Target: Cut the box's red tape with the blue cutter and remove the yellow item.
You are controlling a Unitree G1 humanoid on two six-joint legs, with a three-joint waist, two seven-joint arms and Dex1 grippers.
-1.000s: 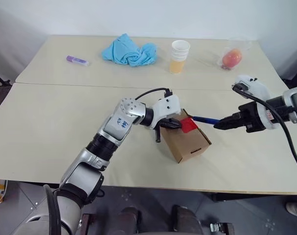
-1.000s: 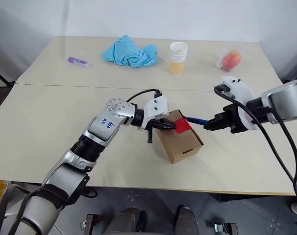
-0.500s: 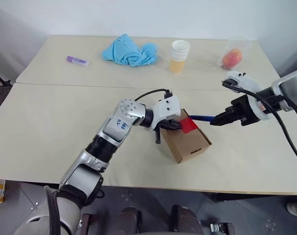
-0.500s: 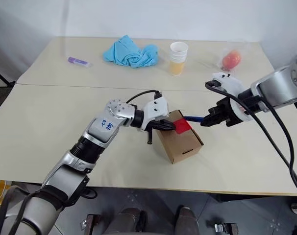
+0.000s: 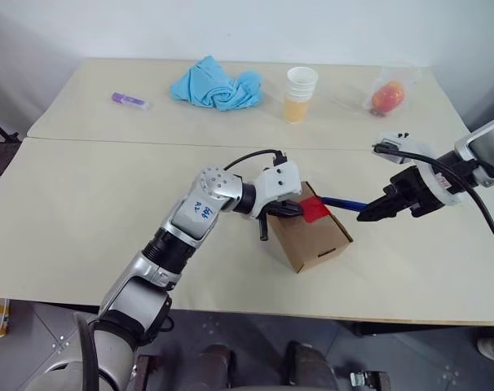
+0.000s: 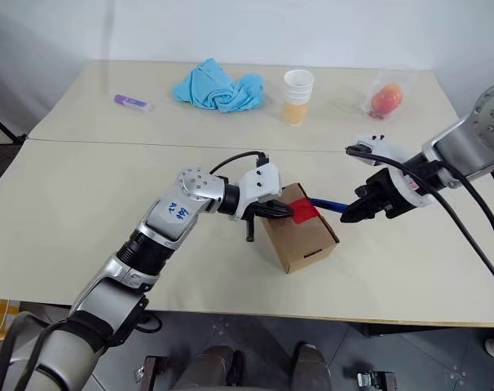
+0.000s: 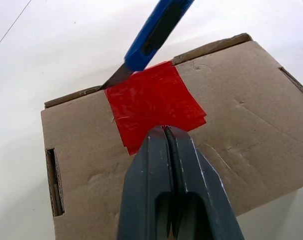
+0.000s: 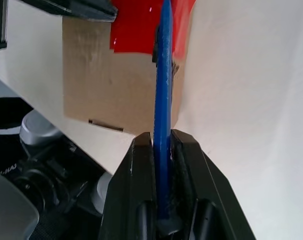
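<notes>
The box (image 5: 314, 237) is brown cardboard and stands at the near middle of the table, with the red tape (image 5: 315, 209) on its top edge. My left gripper (image 5: 291, 210) is shut, and its fingertips (image 7: 164, 131) press on the box top right beside the red tape (image 7: 151, 102). My right gripper (image 5: 371, 213) is shut on the blue cutter (image 5: 341, 202), to the right of the box. The cutter's blade tip (image 7: 114, 80) touches the tape's edge at the box rim. The yellow item is hidden.
Along the far side of the table lie a purple stick (image 5: 128, 100), a crumpled blue cloth (image 5: 214, 84), a stack of white cups, orange lower down, and a reddish fruit in clear plastic (image 5: 385, 96). A seam (image 5: 108, 142) joins two tabletops.
My right wrist has turned so the gripper tips more downward. The cutter's tip stays at the tape. The left arm and the box have not moved.
</notes>
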